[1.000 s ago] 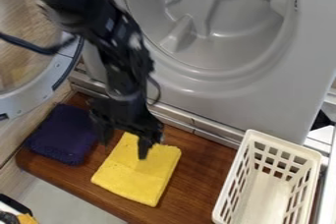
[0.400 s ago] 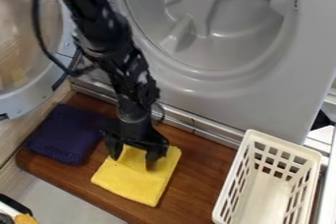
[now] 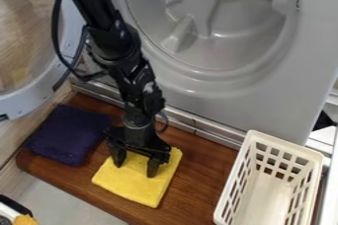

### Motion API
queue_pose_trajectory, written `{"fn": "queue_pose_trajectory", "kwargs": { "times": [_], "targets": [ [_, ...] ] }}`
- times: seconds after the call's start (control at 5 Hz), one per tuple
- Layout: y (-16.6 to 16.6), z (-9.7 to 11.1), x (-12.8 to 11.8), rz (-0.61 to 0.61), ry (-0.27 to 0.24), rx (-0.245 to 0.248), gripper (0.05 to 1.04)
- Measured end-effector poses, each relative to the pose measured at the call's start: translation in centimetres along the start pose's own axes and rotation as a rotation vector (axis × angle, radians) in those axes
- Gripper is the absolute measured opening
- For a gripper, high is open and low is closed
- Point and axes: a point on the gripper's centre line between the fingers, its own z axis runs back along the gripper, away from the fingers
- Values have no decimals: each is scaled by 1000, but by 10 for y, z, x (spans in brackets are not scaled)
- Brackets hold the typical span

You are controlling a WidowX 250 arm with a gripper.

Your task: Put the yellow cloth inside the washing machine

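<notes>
Grasp step in hand, from the look of it. Gripper (image 3: pixel 135 169) hanging over yellow cloth (image 3: pixel 132 187), jaws spread wide, nothing clamped between. Can't tell whether touching the fabric or just above. Yellow cloth lying flat on wooden board (image 3: pixel 204 169), in front of washing machine (image 3: pixel 231 108) and outside the drum (image 3: pixel 247 17). Door (image 3: pixel 26 104) swung open, so no need to deal with that first.

Next move: get low enough to bite into fabric, then close. Go for a fold or a thick pinch, not just a skim over the top; likely to slip out otherwise. Avoid pressing hard into the wood. Check hold with a small lift before going up.

After that: raise well above the lip, carry in past the rim, release deep inside. Watch for a trailing corner catching on the edge. Leave navy cloth (image 3: pixel 69 132) and white basket (image 3: pixel 287 144) alone.
</notes>
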Motion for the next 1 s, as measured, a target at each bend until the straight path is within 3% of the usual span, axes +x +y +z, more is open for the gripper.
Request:
{"fn": "queue_pose_trajectory", "kwargs": {
  "times": [0.2, 0.6, 0.8, 1.0],
  "targets": [
    [-6, -1, -5, -10, 0, 12, 701],
    [-8, 3, -22, 0, 20, -17, 226],
    [6, 21, -47, -3, 139, -48, 115],
    [-2, 74, -27, -17, 110, -113, 91]
  ]
}}
